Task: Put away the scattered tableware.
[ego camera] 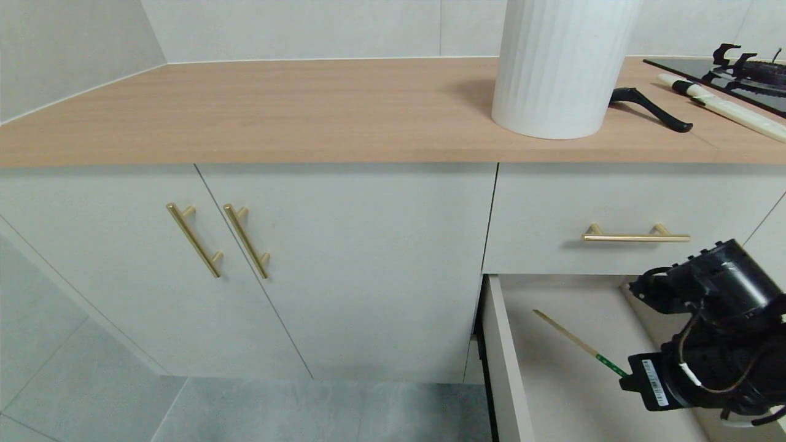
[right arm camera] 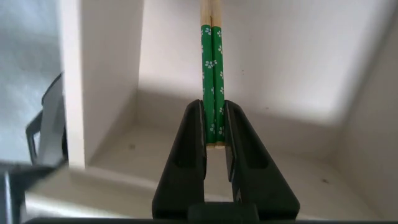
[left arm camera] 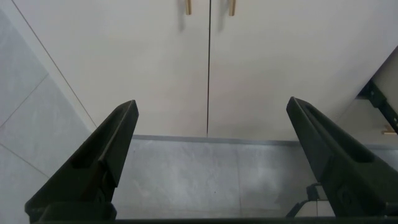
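My right claw (right arm camera: 212,111) is clamped on a pair of chopsticks (right arm camera: 211,62), pinching them side by side at their green, flower-printed ends. They stick straight out ahead of my fingers. In the head view the claw hangs over the right part of the open lower drawer (ego camera: 498,350). The sticks' long axis slants from it toward the drawer's far left, crossing the drawer rather than lying along it. I cannot tell whether their bare tips touch the drawer floor.

I'd judge the coming move to be lowering and letting go. The sticks have bare floor beneath them and the drawer's left wall only a little way from their tips. Turning them to lie along the drawer first might keep them from rolling.

My left claw (left arm camera: 211,109) has its fingers wide apart with nothing between them. It is low, facing the double cabinet doors (ego camera: 344,264) and the grey floor tiles (left arm camera: 205,174), so the right arm is the nearer one for everything here.

The wooden countertop (ego camera: 307,104) above carries a tall white ribbed container (ego camera: 559,67). Just right of it lies a black-handled utensil (ego camera: 651,107), then a pale knife (ego camera: 731,110) beside the hob (ego camera: 746,73). The upper drawer (ego camera: 635,202) is closed.
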You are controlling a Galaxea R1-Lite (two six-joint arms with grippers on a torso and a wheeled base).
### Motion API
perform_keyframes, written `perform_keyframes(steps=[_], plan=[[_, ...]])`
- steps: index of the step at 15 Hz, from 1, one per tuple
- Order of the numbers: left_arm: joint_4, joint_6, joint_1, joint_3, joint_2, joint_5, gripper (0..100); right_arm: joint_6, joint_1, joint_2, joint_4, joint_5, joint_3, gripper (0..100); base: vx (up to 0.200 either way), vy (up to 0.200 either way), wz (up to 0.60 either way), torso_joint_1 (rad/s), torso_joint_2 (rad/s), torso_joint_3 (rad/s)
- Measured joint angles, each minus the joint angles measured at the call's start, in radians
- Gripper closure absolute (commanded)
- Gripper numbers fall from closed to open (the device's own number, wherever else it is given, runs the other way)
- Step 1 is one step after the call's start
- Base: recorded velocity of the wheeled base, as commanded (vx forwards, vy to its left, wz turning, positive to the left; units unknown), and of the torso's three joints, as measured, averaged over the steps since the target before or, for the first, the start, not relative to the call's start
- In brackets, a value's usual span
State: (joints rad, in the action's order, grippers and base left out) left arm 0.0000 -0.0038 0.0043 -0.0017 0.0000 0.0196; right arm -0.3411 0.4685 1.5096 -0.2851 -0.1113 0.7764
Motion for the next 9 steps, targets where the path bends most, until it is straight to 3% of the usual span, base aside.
perform_keyframes(steps=[3, 6, 9], plan=[[0.000, 0.000, 0.000, 0.000, 0.000, 0.000, 0, -0.087, 0.006, 0.128, 0.099, -0.024, 0.007, 100, 0.000, 0.000, 0.00, 0.000, 0.00, 0.000], [0.000, 0.000, 0.000, 0.000, 0.000, 0.000, 0, -0.105, 0.010, 0.230, 0.163, -0.041, -0.005, 100, 0.000, 0.000, 0.00, 0.000, 0.00, 0.000], [0.000, 0.000, 0.000, 0.000, 0.000, 0.000, 0, -0.104, 0.024, 0.314, 0.323, -0.057, -0.060, 100, 0.000, 0.000, 0.00, 0.000, 0.00, 0.000]])
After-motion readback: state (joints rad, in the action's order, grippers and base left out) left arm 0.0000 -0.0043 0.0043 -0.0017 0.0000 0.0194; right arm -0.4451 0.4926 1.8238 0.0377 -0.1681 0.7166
